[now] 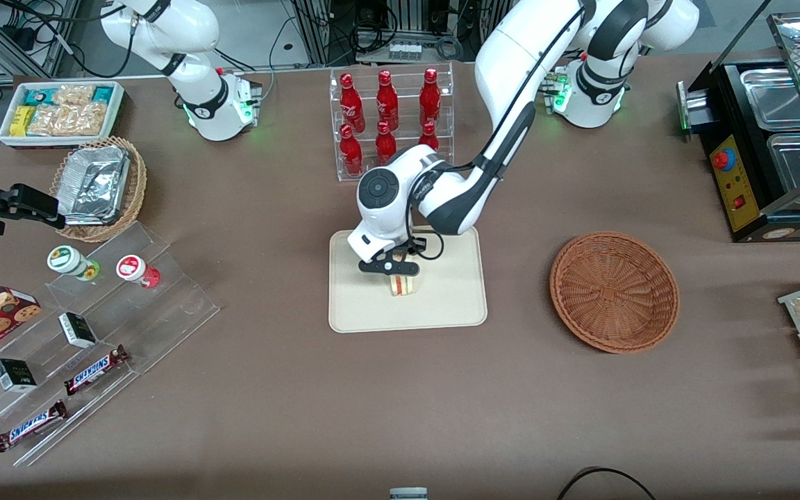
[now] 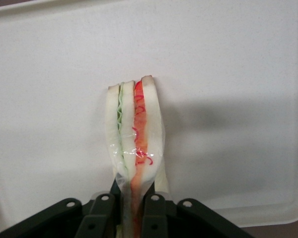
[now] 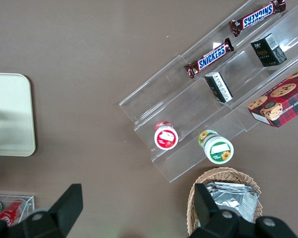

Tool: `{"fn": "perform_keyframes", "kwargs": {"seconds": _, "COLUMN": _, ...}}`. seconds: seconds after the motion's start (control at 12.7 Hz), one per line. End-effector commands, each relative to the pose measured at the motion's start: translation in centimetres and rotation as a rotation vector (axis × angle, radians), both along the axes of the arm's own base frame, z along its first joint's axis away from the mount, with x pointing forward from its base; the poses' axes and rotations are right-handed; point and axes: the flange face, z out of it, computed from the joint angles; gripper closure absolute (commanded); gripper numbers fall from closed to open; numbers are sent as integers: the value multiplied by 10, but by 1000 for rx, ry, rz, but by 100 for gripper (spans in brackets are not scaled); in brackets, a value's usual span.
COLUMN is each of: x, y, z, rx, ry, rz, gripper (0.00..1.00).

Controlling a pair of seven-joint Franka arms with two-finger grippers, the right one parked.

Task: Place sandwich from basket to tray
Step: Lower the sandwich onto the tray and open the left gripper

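Note:
The sandwich (image 1: 403,284) is a wrapped wedge of white bread with red and green filling (image 2: 135,129). It stands on edge on the cream tray (image 1: 442,305), near the tray's middle. My gripper (image 1: 393,271) is directly above it, and in the left wrist view the gripper (image 2: 133,210) is shut on the sandwich's wrapped end, with a black finger (image 2: 154,215) pressed against each side. The tray (image 2: 49,74) fills the view under the sandwich. The brown wicker basket (image 1: 614,290) sits empty beside the tray, toward the working arm's end of the table.
A clear rack of red bottles (image 1: 389,118) stands farther from the front camera than the tray. Toward the parked arm's end lie a clear stepped shelf with snack bars and jars (image 1: 87,333), a lighter basket of foil trays (image 1: 98,184) and a white tub of snacks (image 1: 60,111). A black appliance (image 1: 768,153) stands at the working arm's end.

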Motion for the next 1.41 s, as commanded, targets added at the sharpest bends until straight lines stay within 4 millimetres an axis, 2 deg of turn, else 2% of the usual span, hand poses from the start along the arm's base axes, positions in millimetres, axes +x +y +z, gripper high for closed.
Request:
{"fn": "perform_keyframes", "kwargs": {"seconds": 0.0, "x": 1, "y": -5, "z": -10, "rx": 16, "ry": -16, "rz": 12, "gripper": 15}}
{"fn": "perform_keyframes", "kwargs": {"seconds": 0.08, "x": 1, "y": -5, "z": -9, "rx": 14, "ry": -17, "rz": 12, "gripper": 6}}
{"fn": "perform_keyframes", "kwargs": {"seconds": 0.16, "x": 3, "y": -4, "z": -6, "rx": 14, "ry": -21, "rz": 12, "gripper": 1}}
{"fn": "perform_keyframes", "kwargs": {"seconds": 0.31, "x": 9, "y": -1, "z": 3, "rx": 11, "ry": -34, "rz": 21, "gripper": 1}}
{"fn": "perform_keyframes", "kwargs": {"seconds": 0.47, "x": 27, "y": 14, "z": 26, "rx": 7, "ry": -61, "rz": 64, "gripper": 1}}
{"fn": "perform_keyframes", "kwargs": {"seconds": 0.63, "x": 37, "y": 27, "z": 55, "rx": 28, "ry": -92, "rz": 223, "gripper": 1}}
{"fn": "perform_keyframes", "kwargs": {"seconds": 0.79, "x": 42, "y": 41, "z": 95, "rx": 39, "ry": -98, "rz": 258, "gripper": 1}}
{"fn": "perform_keyframes", "kwargs": {"seconds": 0.94, "x": 46, "y": 49, "z": 120, "rx": 30, "ry": -108, "rz": 283, "gripper": 1}}
{"fn": "perform_keyframes", "kwargs": {"seconds": 1.1, "x": 56, "y": 66, "z": 143, "rx": 20, "ry": -114, "rz": 317, "gripper": 1}}
{"fn": "perform_keyframes", "kwargs": {"seconds": 1.34, "x": 74, "y": 106, "z": 196, "rx": 1, "ry": -124, "rz": 382, "gripper": 1}}
